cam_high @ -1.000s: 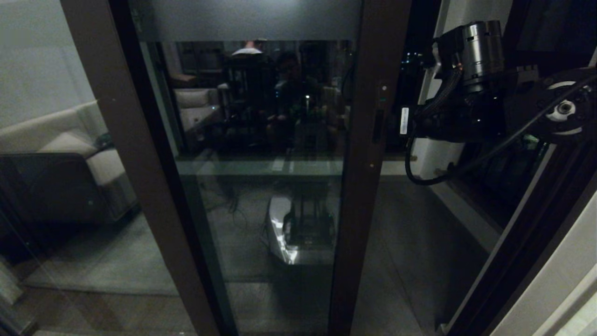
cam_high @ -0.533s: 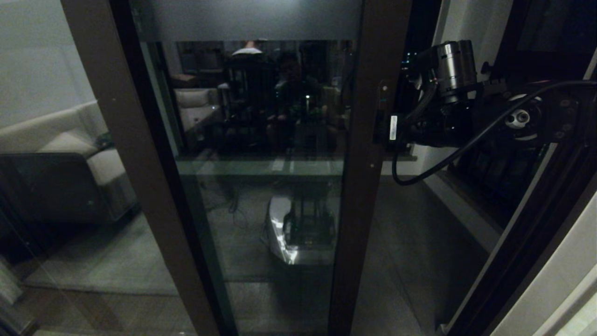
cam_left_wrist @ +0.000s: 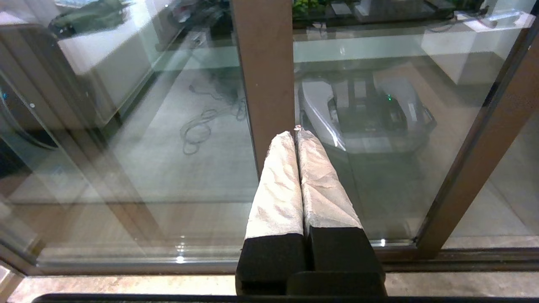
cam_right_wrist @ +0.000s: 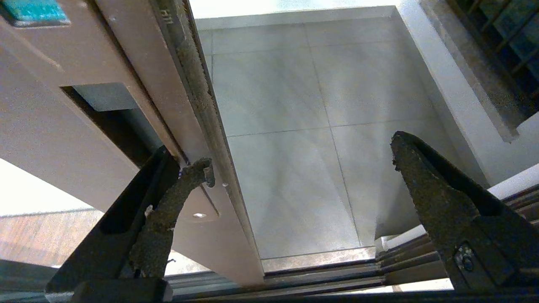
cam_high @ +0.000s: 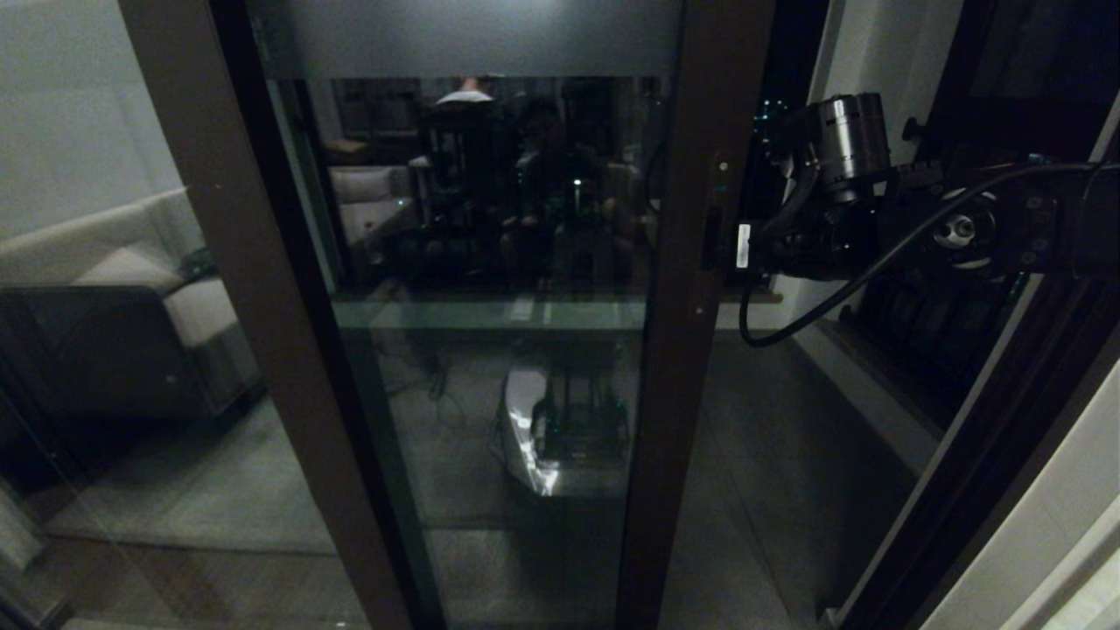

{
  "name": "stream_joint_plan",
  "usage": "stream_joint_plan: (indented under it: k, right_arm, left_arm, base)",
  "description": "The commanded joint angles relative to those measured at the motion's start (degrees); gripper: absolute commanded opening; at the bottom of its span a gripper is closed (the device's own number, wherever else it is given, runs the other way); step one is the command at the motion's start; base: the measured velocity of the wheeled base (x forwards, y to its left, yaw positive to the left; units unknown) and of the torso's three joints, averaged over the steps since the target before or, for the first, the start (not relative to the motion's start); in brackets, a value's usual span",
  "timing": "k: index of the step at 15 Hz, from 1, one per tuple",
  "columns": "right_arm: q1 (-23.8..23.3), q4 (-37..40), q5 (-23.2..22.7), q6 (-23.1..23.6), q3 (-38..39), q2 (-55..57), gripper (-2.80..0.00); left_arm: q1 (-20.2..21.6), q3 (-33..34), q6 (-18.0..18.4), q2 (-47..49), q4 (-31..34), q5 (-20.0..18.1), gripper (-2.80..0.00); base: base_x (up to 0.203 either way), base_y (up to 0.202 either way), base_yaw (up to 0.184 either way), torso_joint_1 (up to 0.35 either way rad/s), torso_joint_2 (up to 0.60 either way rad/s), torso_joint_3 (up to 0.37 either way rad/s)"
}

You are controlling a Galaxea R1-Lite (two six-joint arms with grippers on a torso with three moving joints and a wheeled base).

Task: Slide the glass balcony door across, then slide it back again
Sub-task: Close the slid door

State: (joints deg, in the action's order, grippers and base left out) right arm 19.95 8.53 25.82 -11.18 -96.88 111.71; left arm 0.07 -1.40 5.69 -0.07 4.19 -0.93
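At the door's handle slot, right gripper sat with jaws apart, one fingertip against the stile edge, likely to push the glass balcony door, partly open, sideways. Left gripper parked low, jaws together, idle.

Right gripper beside door stile

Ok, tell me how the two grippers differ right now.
The right gripper has its jaws spread wide; the left gripper is shut with nothing between its fingers. The right one is at the edge of the glass balcony door, one finger by the handle slot; the left one hangs short of the glass.
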Motion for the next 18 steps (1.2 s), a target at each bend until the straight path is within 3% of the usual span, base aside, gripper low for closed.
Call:
stream_joint_plan:
  k: [1, 18]
  right_arm:
    - [-0.8, 0.3, 0.5, -0.1, 0.2, -0.1, 0.0]
    - [-6.1, -0.1, 0.4, -0.2, 4.4, -4.5, 0.0]
  left_arm:
    - [0.0, 0.0, 0.0, 0.0, 0.0, 0.0, -2.8]
    - [0.0, 0.0, 0.0, 0.0, 0.0, 0.0, -2.8]
  base:
    - [0.0, 0.0, 0.0, 0.0, 0.0, 0.0]
    - [0.0, 0.0, 0.0, 0.0, 0.0, 0.0]
